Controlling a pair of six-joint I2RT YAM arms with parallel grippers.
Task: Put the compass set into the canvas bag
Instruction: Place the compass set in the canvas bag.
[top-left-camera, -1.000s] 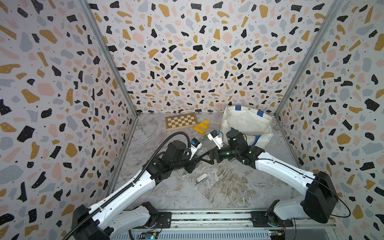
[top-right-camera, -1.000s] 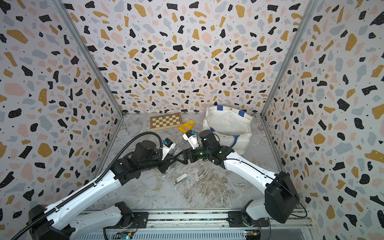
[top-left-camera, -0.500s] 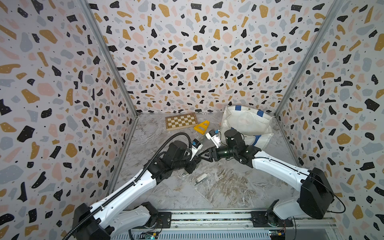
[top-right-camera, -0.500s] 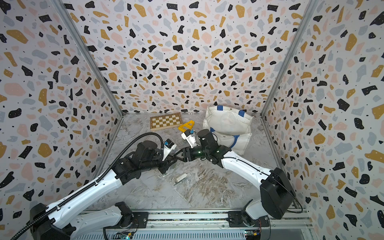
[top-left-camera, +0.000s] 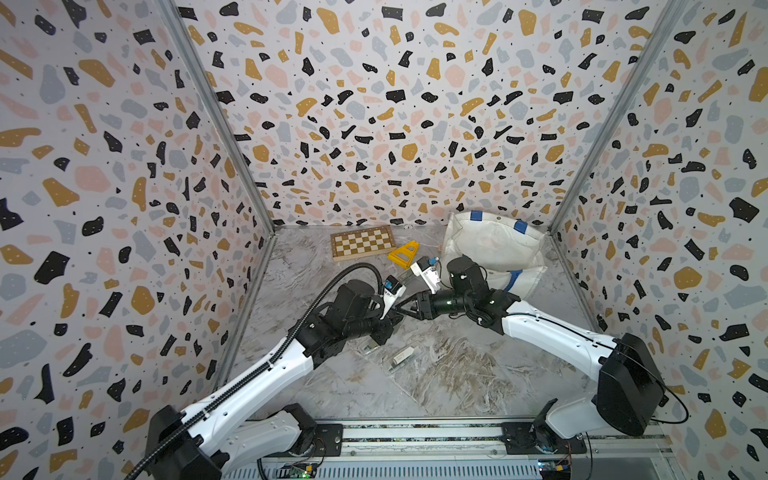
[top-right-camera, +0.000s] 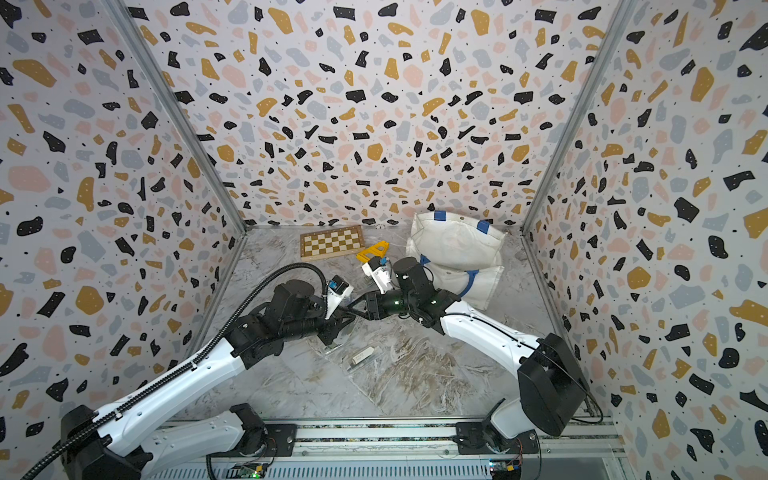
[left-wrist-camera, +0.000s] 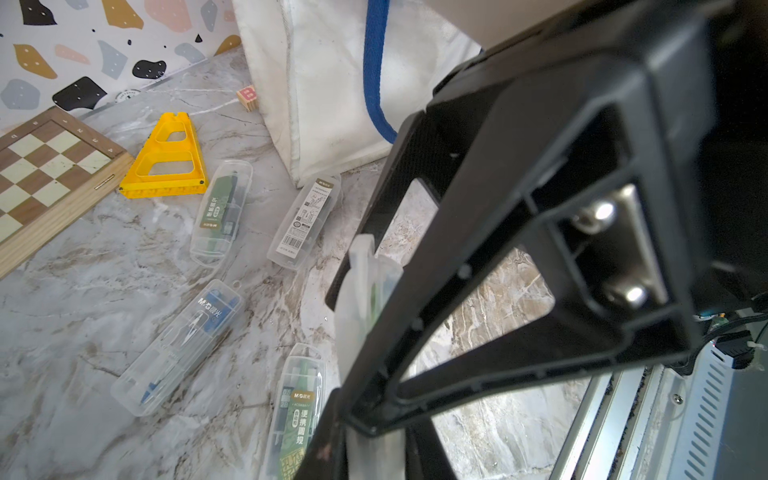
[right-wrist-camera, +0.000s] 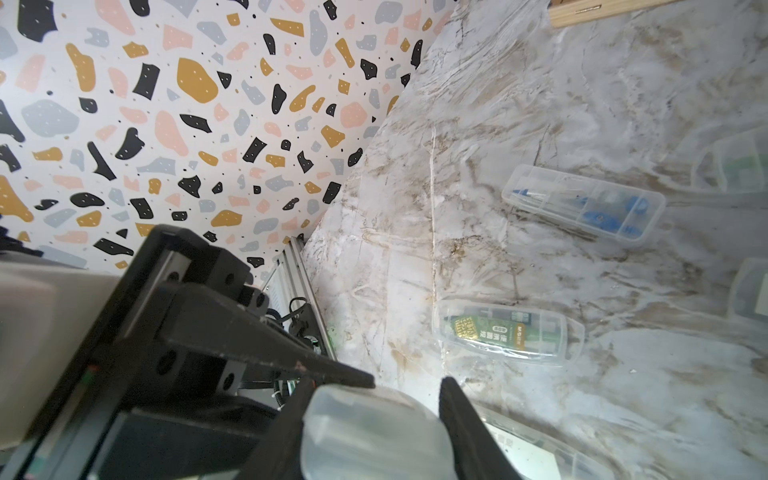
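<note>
Aloft, compass set (left-wrist-camera: 365, 282) tight in left hand (top-left-camera: 392, 320), far end between right hand's (right-wrist-camera: 376, 395) fingers (right-wrist-camera: 457, 411), grip unclear.

Two arms: white shells, black joints.
Noted: left arm (top-left-camera: 249, 386) carries a black ribbed cable (top-left-camera: 349, 268); right arm (top-left-camera: 552, 336) has a bulky black shoulder housing (top-left-camera: 627, 382); white wrist camera (top-left-camera: 426, 272) with blue plug.

Loose compass sets (left-wrist-camera: 220, 212) litter the floor (left-wrist-camera: 83, 291) before the canvas bag (top-left-camera: 490, 245).

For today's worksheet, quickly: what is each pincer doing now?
Left pincer: closed on the compass set.
Right pincer: astride the same set; grip cannot be told.
</note>
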